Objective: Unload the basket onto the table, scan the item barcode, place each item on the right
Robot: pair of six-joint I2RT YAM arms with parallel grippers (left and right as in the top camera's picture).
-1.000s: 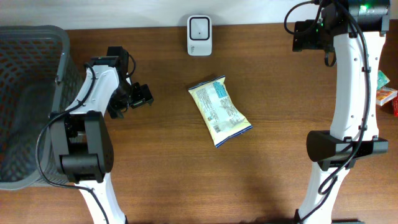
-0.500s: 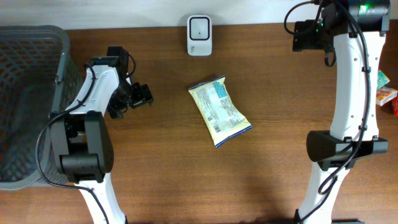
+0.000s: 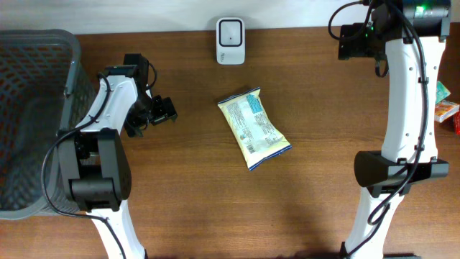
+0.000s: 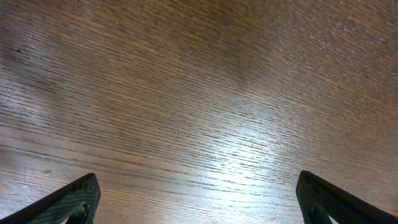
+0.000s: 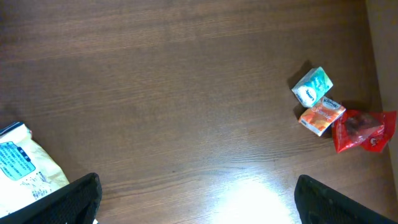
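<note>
The item, a pale yellow snack bag [image 3: 254, 128] with a blue label, lies flat at the middle of the wooden table. Its corner shows at the lower left of the right wrist view [image 5: 22, 165]. I cannot make out a barcode on it. A white scanner [image 3: 231, 41] stands at the back edge, behind the bag. My left gripper [image 3: 152, 117] hangs open left of the bag, over bare wood [image 4: 198, 177], holding nothing. My right gripper [image 5: 198, 179] is open and empty, high above the table's right side.
A grey mesh basket [image 3: 36, 65] fills the left end of the table. Small packs lie at the right edge [image 3: 445, 108]: a teal one [image 5: 313, 86], an orange one [image 5: 321, 116] and a red one [image 5: 365, 130]. The right arm's column [image 3: 410, 108] rises between them and the bag.
</note>
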